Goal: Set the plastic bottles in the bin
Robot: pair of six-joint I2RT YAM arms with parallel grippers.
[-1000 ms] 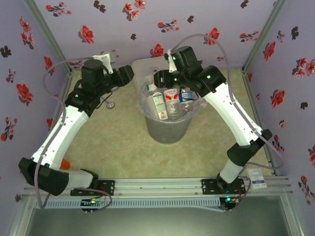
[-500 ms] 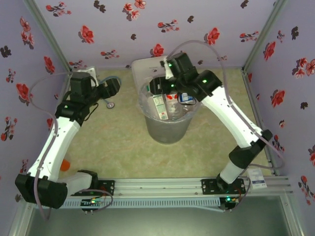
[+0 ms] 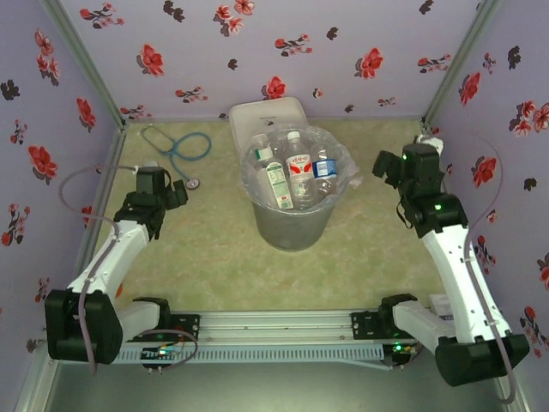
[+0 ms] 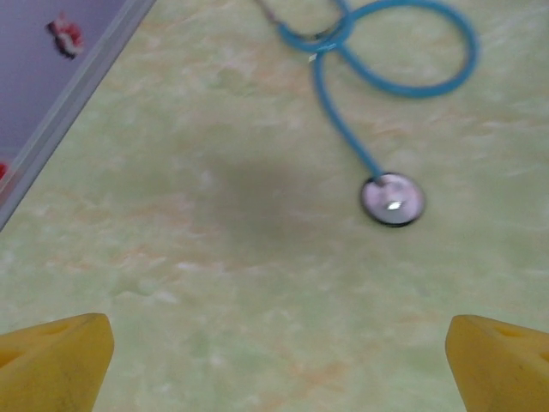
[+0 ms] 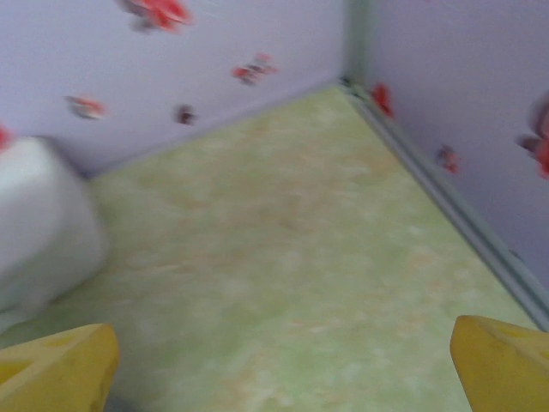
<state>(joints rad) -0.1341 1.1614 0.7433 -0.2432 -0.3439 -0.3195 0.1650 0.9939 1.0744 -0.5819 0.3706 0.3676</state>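
Grippers, both with jaws spread wide and nothing between them: the left gripper [image 3: 178, 194] [image 4: 279, 360] hangs at 9 o'clock from the bin [image 3: 292, 232], and the right gripper [image 3: 383, 165] [image 5: 279, 365] at 3 o'clock from it. Each is well apart from the rim and over bare table [image 3: 214, 249].

The bin stands mid-table, toward 12 o'clock. The bottles [image 3: 298, 172] stand and lean inside its clear liner, packed against one another.

Step in hand, as judged: both arms drawing back from the bin. Neither arm carries anything and no loose bottle can be made out on the open table, so the task looks close to finished or finished.

The next move calls for a search of the table edges and the ground hidden beside the arm bases. If a bottle turns up, it needs a grasp across the body and a release above the bin mouth. The stethoscope [image 3: 194, 182] [image 4: 392, 199] at 10 o'clock should be left alone.

Counts:
- 2 arms and 2 grippers.
- 1 bin.
- 4 bottles told apart in the bin. Their labels are 1 red-white, 1 blue and 1 green-white, and 1 bottle has a green cap. Clear shapes under them may be more.
- 1 stethoscope.
- 1 white tub [image 3: 266, 114] [image 5: 43, 227], just behind the bin at 12 o'clock.
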